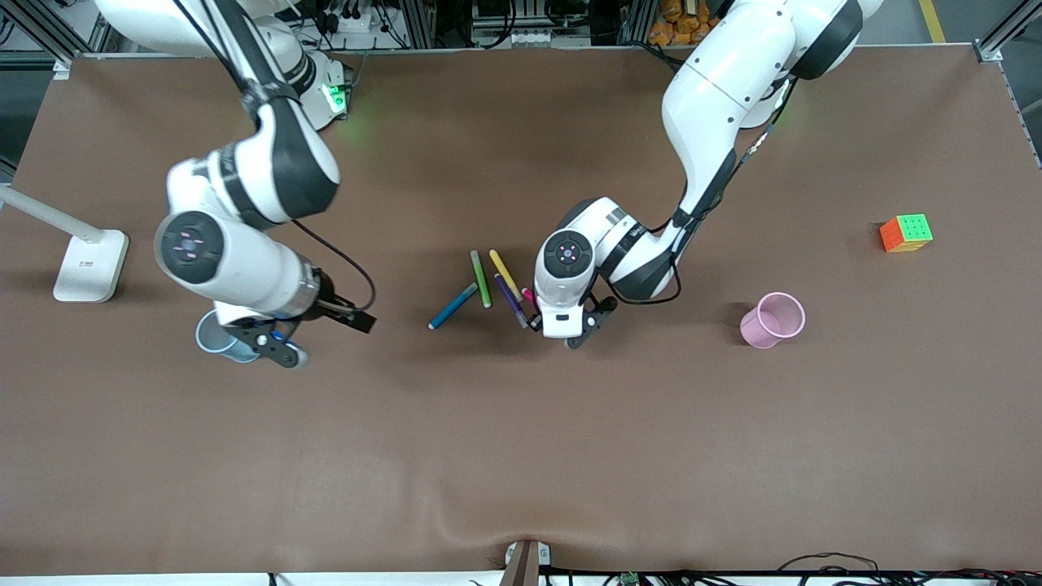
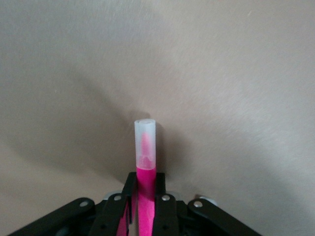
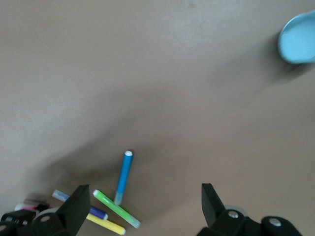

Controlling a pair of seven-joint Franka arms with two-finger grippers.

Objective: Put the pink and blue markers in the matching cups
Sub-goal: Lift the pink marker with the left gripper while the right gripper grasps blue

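Pink marker (image 2: 145, 196), magenta with a translucent pale cap, sat clamped between the left gripper's (image 1: 576, 332) closed fingers; the right gripper (image 3: 142, 206) hung wide open, empty, above the table.

Brown table (image 1: 521, 456) fills the view, matte surface with soft arm shadows and a slight wrinkle at the near edge. White lamp base (image 1: 89, 264) sits at the right arm's end. Multicolour puzzle cube (image 1: 906, 233) at the left arm's end. Aluminium frame rails (image 1: 997, 37), cables and clutter line the robots' side. Green glow on the surface near the bases.
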